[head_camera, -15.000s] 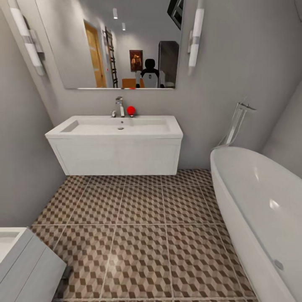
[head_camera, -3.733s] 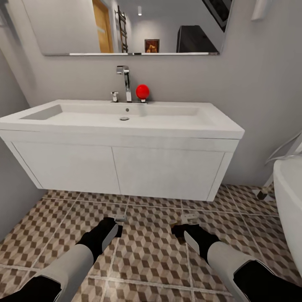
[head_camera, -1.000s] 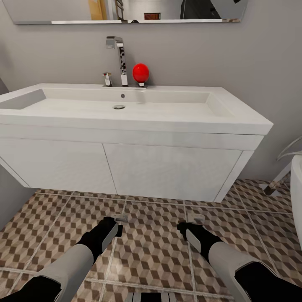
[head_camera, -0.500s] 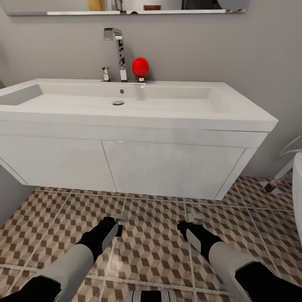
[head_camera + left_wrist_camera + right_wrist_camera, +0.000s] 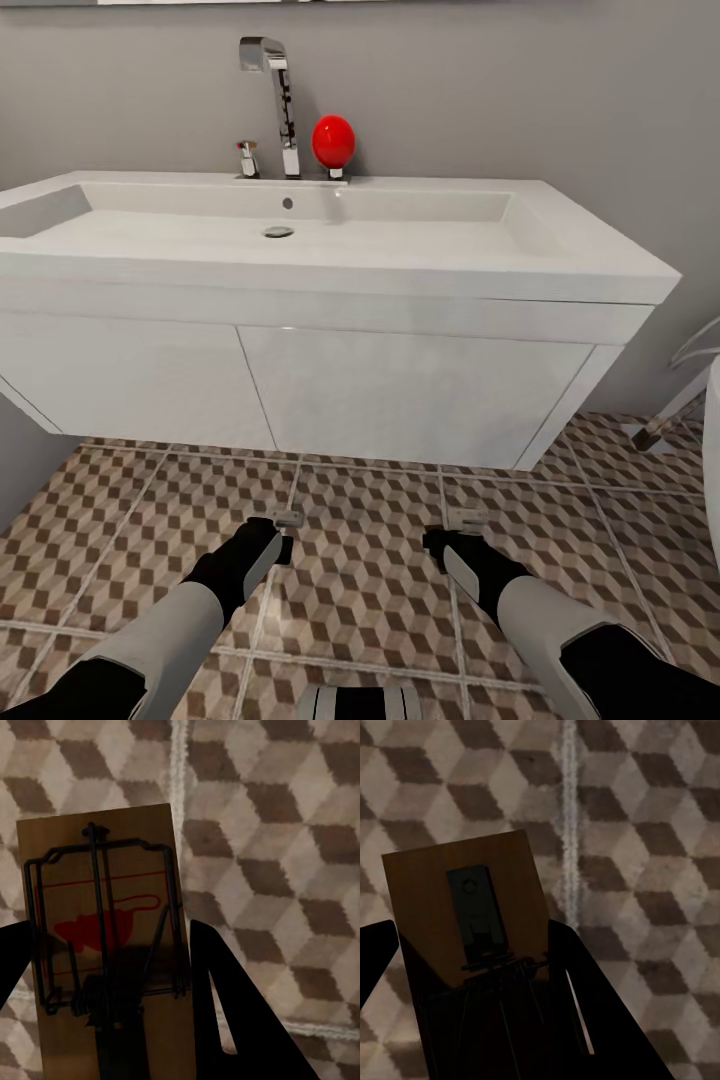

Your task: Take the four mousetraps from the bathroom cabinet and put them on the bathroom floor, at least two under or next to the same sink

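Note:
My left gripper (image 5: 280,533) is shut on a mousetrap (image 5: 288,519), a tan board with dark wire and a red mark (image 5: 101,915), held low over the bathroom floor (image 5: 370,590). My right gripper (image 5: 436,538) is shut on a second mousetrap (image 5: 466,517), whose board with a dark metal plate (image 5: 465,904) sits between the black fingers (image 5: 585,1012). Both traps hang a short way in front of the white vanity (image 5: 400,395) that carries the sink (image 5: 300,235) and its chrome tap (image 5: 275,95). The cabinet is in view.
A red ball-shaped object (image 5: 333,142) stands beside the tap. The white bathtub's edge (image 5: 712,440) and its chrome filler pipe (image 5: 672,405) are at the right. A grey wall (image 5: 20,460) closes in at the left. Cube-patterned tiles run under the vanity.
The view has drawn closer to the sink, which now looms larger and the mirror has slid out of the top. Both grippers keep their hold on the mousetraps, unmoved relative to me.

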